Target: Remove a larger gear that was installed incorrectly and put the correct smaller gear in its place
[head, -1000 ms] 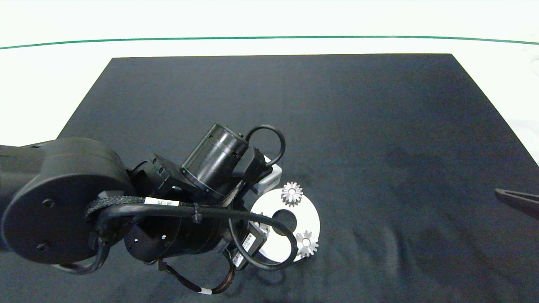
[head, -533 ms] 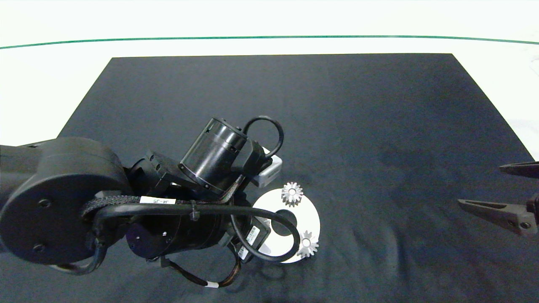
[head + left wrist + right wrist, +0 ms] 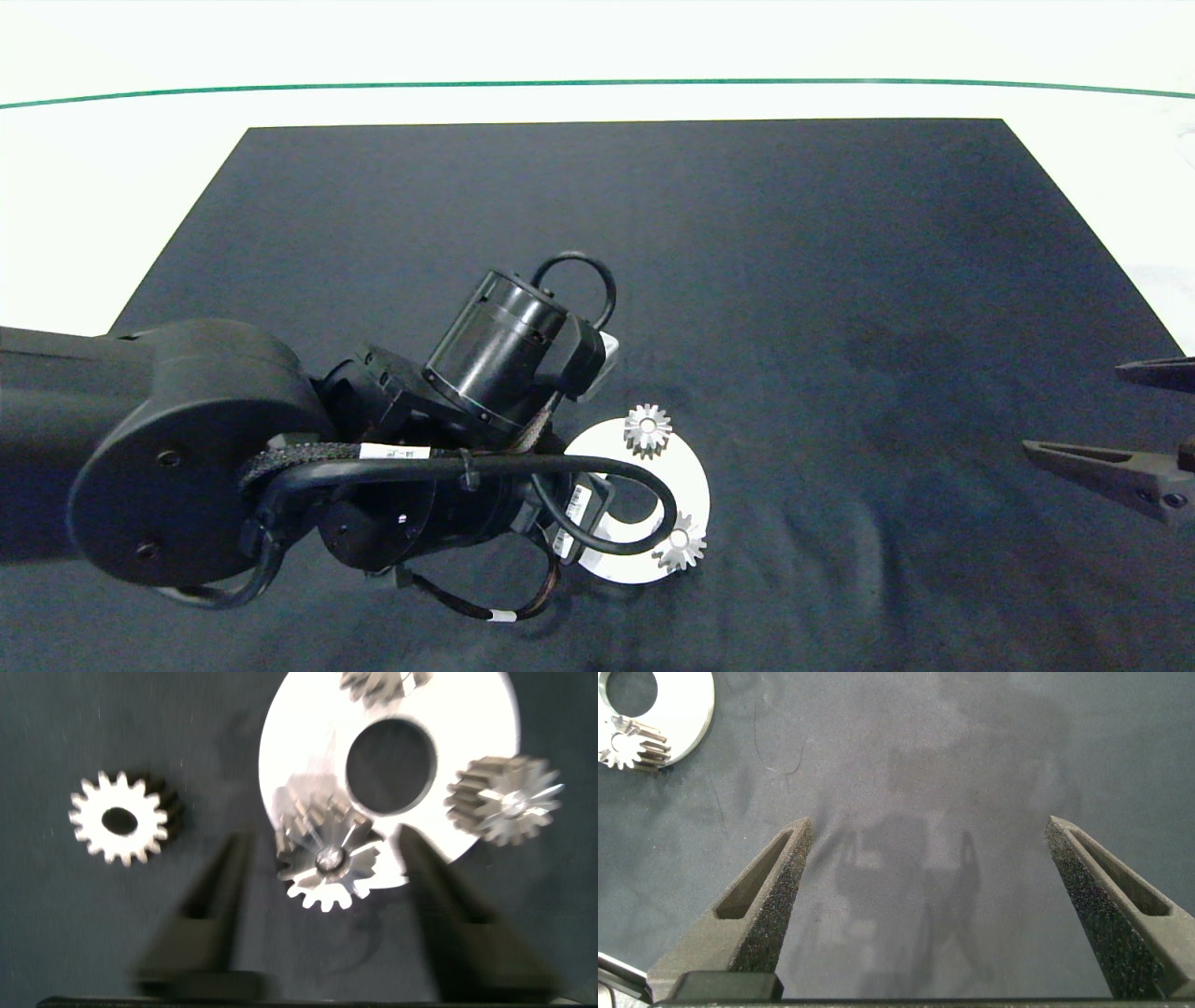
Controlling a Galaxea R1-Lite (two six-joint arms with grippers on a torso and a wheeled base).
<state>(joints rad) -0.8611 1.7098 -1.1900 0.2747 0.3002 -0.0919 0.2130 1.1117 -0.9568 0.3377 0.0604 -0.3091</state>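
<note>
Larger gear (image 3: 329, 861) sits on the disc (image 3: 299, 737) between the open left hand (image 3: 322, 891) fingers

Disc (image 3: 695, 485) sits on mat (image 3: 747, 280), near its front, about midway across. Three gears on the disc rim: far gear (image 3: 647, 430), right gear (image 3: 680, 542), larger gear (image 3: 327, 863) on the left edge under left arm (image 3: 280, 467). Smaller gear (image 3: 120, 819) lies off the disc, on the mat beside the larger gear. Right gripper (image 3: 1120, 425) well apart at the mat's right edge.
</note>
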